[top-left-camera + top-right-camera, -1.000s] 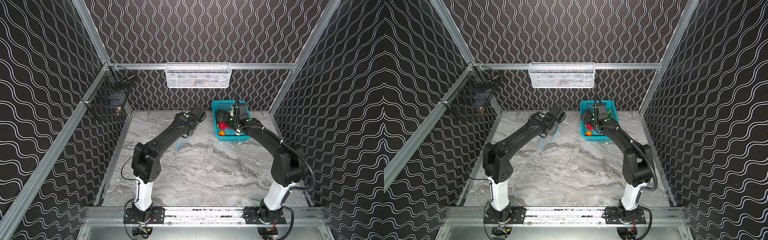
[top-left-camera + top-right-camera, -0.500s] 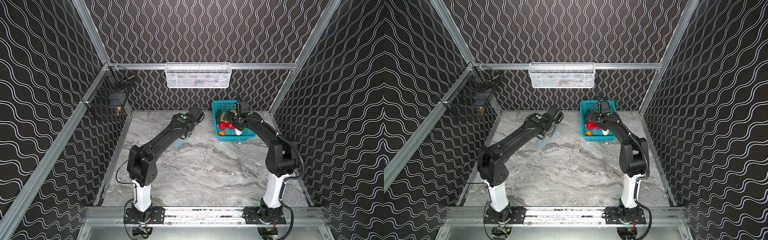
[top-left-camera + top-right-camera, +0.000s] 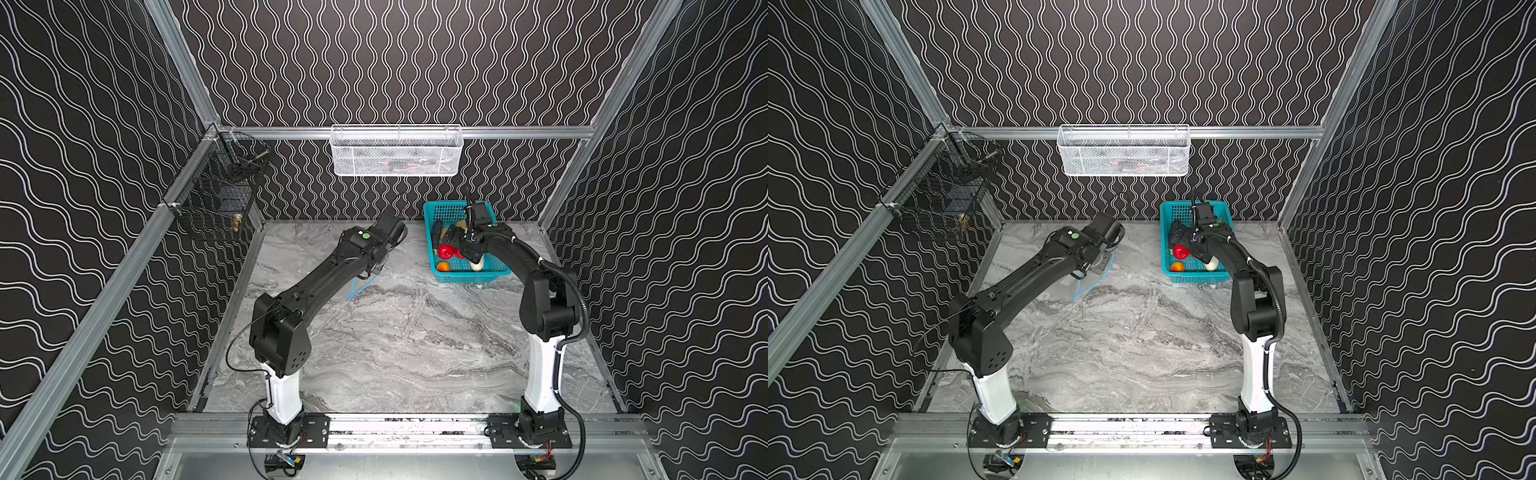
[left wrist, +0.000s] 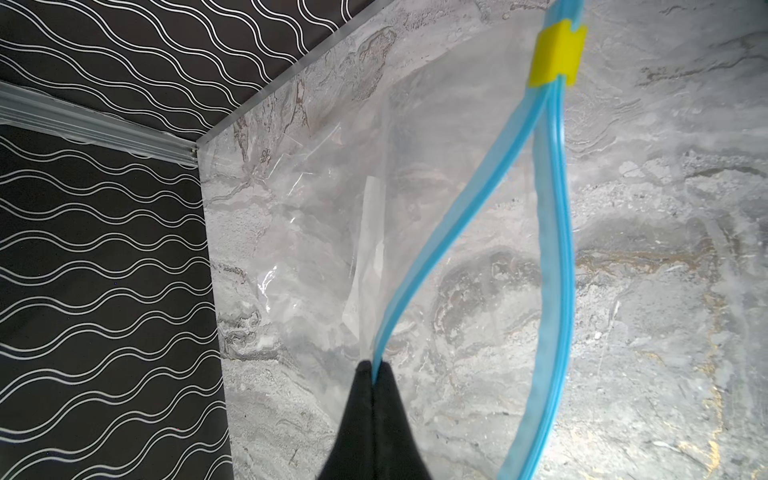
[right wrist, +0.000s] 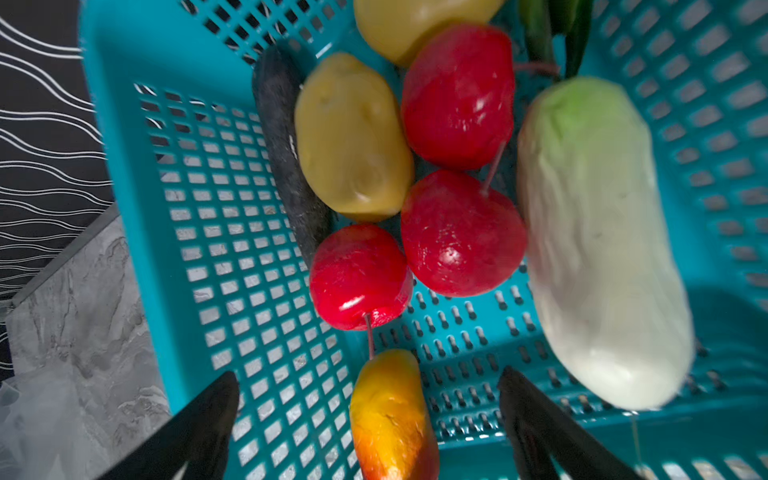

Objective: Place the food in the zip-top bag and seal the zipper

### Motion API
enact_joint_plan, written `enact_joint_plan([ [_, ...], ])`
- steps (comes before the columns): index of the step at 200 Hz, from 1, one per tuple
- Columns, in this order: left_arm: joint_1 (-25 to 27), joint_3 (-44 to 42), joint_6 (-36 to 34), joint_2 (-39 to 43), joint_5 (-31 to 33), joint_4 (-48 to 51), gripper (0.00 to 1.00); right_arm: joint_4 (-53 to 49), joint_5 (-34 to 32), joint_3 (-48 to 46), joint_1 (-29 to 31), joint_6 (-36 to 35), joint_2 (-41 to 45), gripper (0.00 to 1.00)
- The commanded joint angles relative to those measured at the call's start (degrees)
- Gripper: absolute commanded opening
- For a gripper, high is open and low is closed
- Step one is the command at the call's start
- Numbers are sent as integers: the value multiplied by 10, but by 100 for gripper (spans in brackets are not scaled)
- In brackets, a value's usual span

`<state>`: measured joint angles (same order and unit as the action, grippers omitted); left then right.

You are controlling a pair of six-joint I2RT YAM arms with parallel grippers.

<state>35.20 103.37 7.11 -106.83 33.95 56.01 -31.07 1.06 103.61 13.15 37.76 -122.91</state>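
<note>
L pincer (image 4: 372,368): tips shut tight on one lip of the zipper (image 4: 457,216); the blue strip runs straight out from btwn them. Zip-top bag (image 4: 332,187) mouth gapes. The 2nd lip bows away, and both lips meet at the yellow slider (image 4: 559,54) at the far end. Bag body lies on the worktop (image 4: 665,249) near the wall corner.

R pincer (image 5: 368,380): jaws wide, holding nothing, over the teal basket (image 5: 137,166). Orange-yellow piece (image 5: 390,415) sits directly btwn the tips, clear of both fingers. Just beyond it are three tomatoes (image 5: 461,232) bunched together, w/ a potato (image 5: 351,137) against the cucumber (image 5: 282,137) and the radish (image 5: 598,232) alongside.

In both top views all the food (image 3: 445,250) I can see is in the basket, well apart from the bag.
</note>
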Motion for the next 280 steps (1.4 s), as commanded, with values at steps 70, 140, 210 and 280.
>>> enact_joint_plan([
  [70,-2,-2,-5,12,1,-9,0,28,49,31,-1,19,-56,84],
  [140,-2,-4,5,10,-19,-6,0,19,53,61,-4,21,-83,73],
  [210,-2,-15,0,18,-18,-15,0,25,68,71,-9,28,-97,70],
  [280,-3,-21,-2,23,-15,-19,0,22,88,98,-14,28,-121,62],
])
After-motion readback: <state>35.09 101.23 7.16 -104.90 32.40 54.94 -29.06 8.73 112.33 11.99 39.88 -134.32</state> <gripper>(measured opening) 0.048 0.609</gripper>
